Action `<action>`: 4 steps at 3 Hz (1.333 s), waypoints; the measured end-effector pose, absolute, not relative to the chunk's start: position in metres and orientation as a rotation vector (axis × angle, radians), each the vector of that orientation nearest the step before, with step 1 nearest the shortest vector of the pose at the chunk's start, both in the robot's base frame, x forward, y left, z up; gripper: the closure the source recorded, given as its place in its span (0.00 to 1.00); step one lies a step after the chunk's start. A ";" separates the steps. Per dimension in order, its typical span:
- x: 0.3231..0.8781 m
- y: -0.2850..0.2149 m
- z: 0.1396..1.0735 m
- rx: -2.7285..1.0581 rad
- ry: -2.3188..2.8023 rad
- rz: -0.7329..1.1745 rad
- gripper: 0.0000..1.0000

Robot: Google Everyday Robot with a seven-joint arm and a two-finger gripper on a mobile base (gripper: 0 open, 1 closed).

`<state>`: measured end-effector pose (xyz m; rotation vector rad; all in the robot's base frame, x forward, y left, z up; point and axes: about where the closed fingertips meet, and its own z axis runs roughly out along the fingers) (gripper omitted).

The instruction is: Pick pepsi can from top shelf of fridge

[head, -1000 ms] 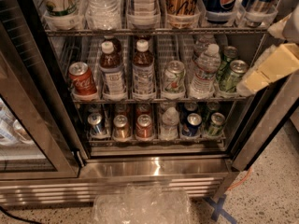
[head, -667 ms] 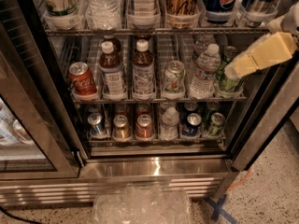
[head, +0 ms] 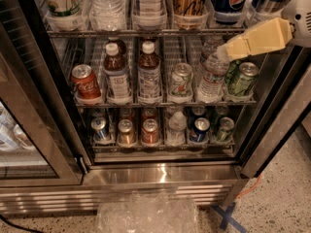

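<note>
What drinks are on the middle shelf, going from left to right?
Red Coca-Cola can, brown bottle, second brown bottle, pale can, water bottle, green can. The gripper hovers by the water bottle's top.

There's the pale-yellow, wedge-shaped gripper (head: 229,49) at two o'clock, blocky and tapering to a narrow tip, joined to a rounded white wrist housing (head: 302,11) with dark dots.
</note>
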<state>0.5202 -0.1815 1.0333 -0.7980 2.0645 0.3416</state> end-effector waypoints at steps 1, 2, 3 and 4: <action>0.521 -0.167 1.033 -0.754 2.029 0.404 0.00; 0.523 -0.142 1.035 -0.621 1.968 0.501 0.00; 0.537 -0.127 1.050 -0.475 1.877 0.526 0.00; 0.536 -0.127 1.050 -0.479 1.879 0.527 0.00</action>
